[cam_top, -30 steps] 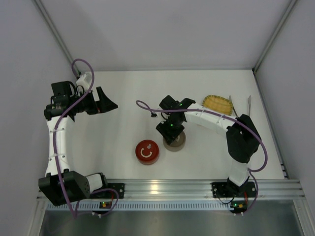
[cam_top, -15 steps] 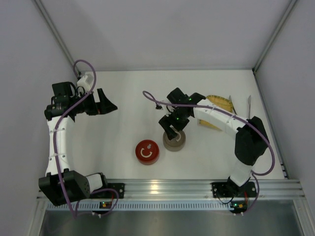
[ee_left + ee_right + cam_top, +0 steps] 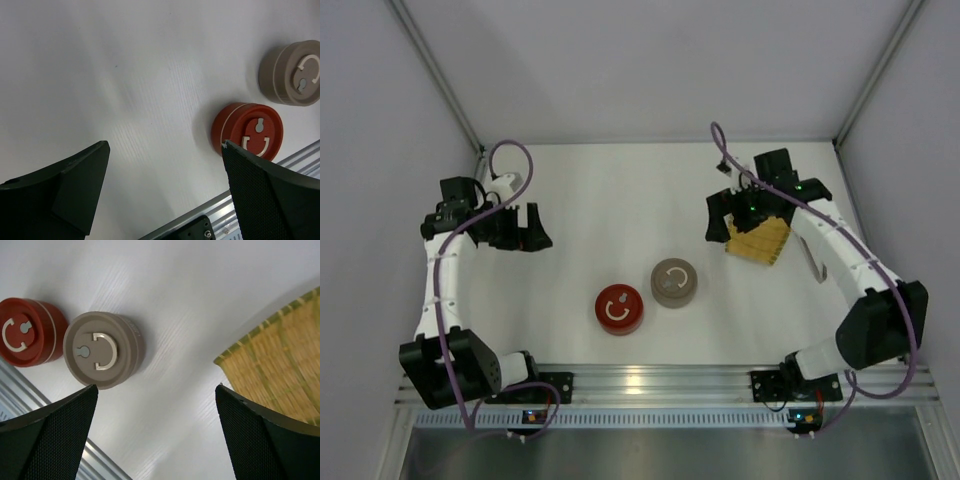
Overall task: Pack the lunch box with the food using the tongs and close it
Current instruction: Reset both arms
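Note:
Two round lidded lunch box containers stand side by side near the table's front middle: a red one (image 3: 619,308) (image 3: 247,129) (image 3: 26,331) and a taupe one (image 3: 674,282) (image 3: 292,72) (image 3: 101,349), both with lids on. My right gripper (image 3: 730,222) (image 3: 156,387) hangs open and holds nothing, at the left edge of the yellow bamboo mat (image 3: 761,240) (image 3: 280,367), well away from the containers. At the far left my left gripper (image 3: 526,230) (image 3: 166,143) is open over bare table. A thin silver sliver of the tongs (image 3: 815,263) shows beside my right forearm. No food is in view.
Grey walls close in the table on the left, back and right. An aluminium rail (image 3: 660,380) with both arm bases runs along the near edge. My right forearm (image 3: 840,255) arches over the table's right side.
My right gripper has opened, left the taupe container and swung back and right to the yellow mat. The left gripper has shifted slightly, still open.

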`<state>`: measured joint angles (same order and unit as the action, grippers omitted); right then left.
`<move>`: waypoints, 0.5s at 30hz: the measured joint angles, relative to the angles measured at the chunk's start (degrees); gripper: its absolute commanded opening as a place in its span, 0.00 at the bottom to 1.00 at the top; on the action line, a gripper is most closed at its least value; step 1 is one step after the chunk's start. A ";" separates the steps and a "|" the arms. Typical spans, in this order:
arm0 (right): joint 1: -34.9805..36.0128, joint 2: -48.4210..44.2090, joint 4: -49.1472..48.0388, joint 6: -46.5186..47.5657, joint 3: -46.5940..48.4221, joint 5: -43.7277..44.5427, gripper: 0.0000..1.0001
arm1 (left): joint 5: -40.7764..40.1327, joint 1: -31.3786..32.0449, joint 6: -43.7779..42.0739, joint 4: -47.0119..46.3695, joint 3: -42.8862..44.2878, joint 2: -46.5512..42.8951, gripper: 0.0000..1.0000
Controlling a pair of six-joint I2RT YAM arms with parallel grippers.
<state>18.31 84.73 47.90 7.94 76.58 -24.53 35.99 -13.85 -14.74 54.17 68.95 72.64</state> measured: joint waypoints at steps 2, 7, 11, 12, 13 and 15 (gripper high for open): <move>-3.67 -4.20 -1.95 0.09 -2.60 0.07 0.99 | -2.32 0.00 -0.61 -0.20 -0.72 0.00 0.98; -14.34 -12.83 -3.56 1.53 -10.69 0.85 0.99 | -6.38 0.00 -1.60 -2.71 -4.20 -0.44 0.98; -23.26 -18.32 -4.63 4.50 -17.77 2.89 0.99 | -8.48 0.00 -2.12 -5.05 -8.74 -2.16 0.98; -24.33 -19.65 -4.79 5.11 -19.19 3.52 0.99 | -9.14 0.00 -2.21 -5.62 -9.97 -2.78 0.98; -24.98 -21.29 -5.14 5.75 -20.81 4.09 0.99 | -9.79 0.00 -2.27 -6.40 -11.21 -3.39 0.98; -25.24 -24.46 -5.35 6.71 -23.56 4.85 0.99 | -10.86 0.00 -2.36 -7.52 -13.29 -4.28 0.98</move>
<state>-6.94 60.27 42.54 14.66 53.01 -19.68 25.12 -13.85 -17.10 46.65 55.66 68.36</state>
